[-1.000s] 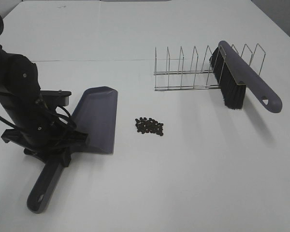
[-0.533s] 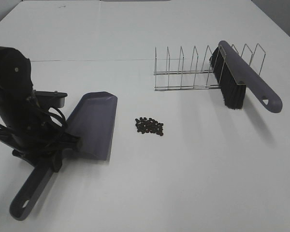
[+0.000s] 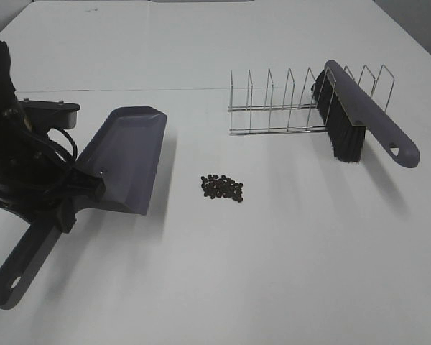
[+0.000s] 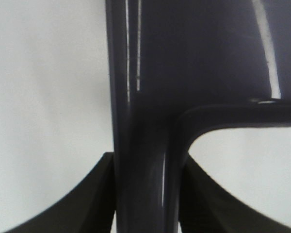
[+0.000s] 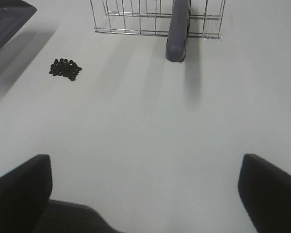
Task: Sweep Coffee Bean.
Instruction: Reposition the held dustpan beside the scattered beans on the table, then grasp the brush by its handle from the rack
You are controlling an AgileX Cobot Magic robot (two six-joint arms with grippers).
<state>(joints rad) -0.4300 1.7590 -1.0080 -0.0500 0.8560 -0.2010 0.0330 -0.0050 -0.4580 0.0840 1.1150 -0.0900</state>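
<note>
The coffee beans [image 3: 222, 187] lie in a small dark pile on the white table; they also show in the right wrist view [image 5: 65, 69]. My left gripper [image 3: 62, 206] is shut on the handle of the grey dustpan [image 3: 126, 154] and holds it left of the beans, lifted off the table. The left wrist view shows the handle [image 4: 145, 97] between the fingers [image 4: 87, 204]. The grey brush [image 3: 359, 115] leans in the wire rack [image 3: 273, 108]. My right gripper [image 5: 145, 194] is open and empty, well short of the beans, and out of the high view.
The wire rack [image 5: 131, 19] stands behind the beans, with the brush handle [image 5: 178, 29] sticking out toward the right gripper. White table [image 3: 287, 273] lies around the beans.
My left arm has lifted the dustpan and carried it left and back, away from the beans. The beans, brush and rack have not moved.
</note>
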